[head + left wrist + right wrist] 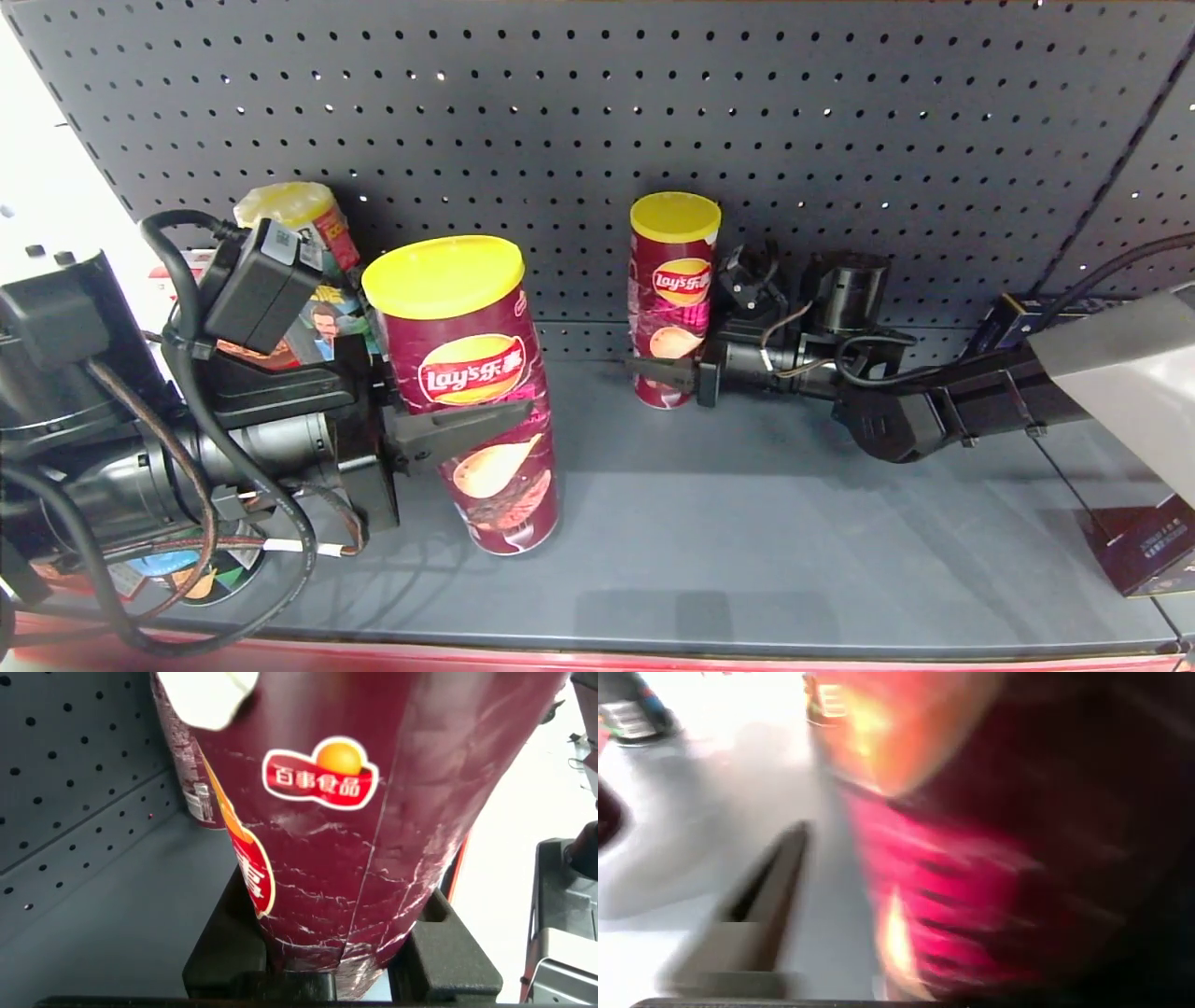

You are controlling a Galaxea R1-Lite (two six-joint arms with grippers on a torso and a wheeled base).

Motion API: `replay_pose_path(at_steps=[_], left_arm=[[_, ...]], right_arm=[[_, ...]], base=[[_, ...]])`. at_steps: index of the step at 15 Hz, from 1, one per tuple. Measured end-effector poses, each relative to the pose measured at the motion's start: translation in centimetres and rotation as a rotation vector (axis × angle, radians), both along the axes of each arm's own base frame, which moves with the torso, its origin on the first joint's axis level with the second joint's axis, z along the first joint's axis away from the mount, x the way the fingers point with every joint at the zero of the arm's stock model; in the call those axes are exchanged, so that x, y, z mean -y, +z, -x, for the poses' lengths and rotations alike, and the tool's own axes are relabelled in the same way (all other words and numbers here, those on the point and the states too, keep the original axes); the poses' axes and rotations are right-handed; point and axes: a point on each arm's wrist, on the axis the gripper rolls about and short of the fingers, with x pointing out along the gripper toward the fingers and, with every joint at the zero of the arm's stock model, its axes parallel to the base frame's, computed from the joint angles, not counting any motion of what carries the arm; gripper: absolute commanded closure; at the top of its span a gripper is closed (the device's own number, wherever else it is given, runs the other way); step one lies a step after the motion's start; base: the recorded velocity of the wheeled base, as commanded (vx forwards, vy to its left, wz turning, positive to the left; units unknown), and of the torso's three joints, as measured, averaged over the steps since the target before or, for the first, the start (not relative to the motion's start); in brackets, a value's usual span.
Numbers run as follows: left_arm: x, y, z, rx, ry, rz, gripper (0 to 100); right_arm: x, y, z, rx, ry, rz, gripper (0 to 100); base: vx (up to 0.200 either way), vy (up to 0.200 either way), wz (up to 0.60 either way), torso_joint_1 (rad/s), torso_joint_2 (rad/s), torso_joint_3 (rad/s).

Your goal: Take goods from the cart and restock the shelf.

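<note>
A maroon chips can (467,373) with a yellow lid leans slightly near the shelf's front left. My left gripper (464,420) is shut on its middle; in the left wrist view the can (355,812) sits wedged between both black fingers (220,952). A second, matching chips can (672,289) stands upright on the grey shelf (747,523) near the pegboard. My right gripper (667,366) is around its lower half and stands open. In the right wrist view a gap shows between one finger (747,915) and this can (990,859); the other finger is hidden.
Behind my left arm stand a red can with a yellow lid (299,215) and colourful packets (327,327). A dark box (1144,551) sits at the shelf's right front. The pegboard wall (653,93) closes the back. Bare shelf lies between the two cans.
</note>
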Motion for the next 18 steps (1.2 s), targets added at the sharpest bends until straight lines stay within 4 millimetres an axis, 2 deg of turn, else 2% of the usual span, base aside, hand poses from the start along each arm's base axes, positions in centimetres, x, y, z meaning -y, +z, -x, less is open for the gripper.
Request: replay_pose_path(at_steps=[4, 8, 11, 15, 18], left_arm=[[0.0, 0.0, 0.0, -0.001, 0.000, -0.001, 100], [-0.3, 0.0, -0.1, 0.002, 0.013, -0.002, 100], [-0.5, 0.0, -0.1, 0.004, 0.019, 0.000, 100], [-0.6, 0.0, -0.2, 0.004, 0.025, 0.001, 100], [-1.1, 0.1, -0.4, 0.005, 0.045, 0.001, 100]], right_arm=[[0.5, 0.2, 0.9, -0.013, -0.003, 0.006, 100], [1.7, 1.8, 3.6, -0.015, -0.012, 0.004, 100], [2.3, 3.0, 7.1, -0.041, -0.047, -0.002, 100], [1.5, 4.0, 13.9, -0.061, -0.045, -0.022, 100], [2.0, 3.6, 16.9, -0.060, -0.022, -0.020, 100]], base=[[0.000, 0.000, 0.00, 0.000, 0.00, 0.000], [0.000, 0.000, 0.00, 0.000, 0.00, 0.000], [0.000, 0.000, 0.00, 0.000, 0.00, 0.000], [0.000, 0.000, 0.00, 0.000, 0.00, 0.000], [0.000, 0.000, 0.00, 0.000, 0.00, 0.000]])
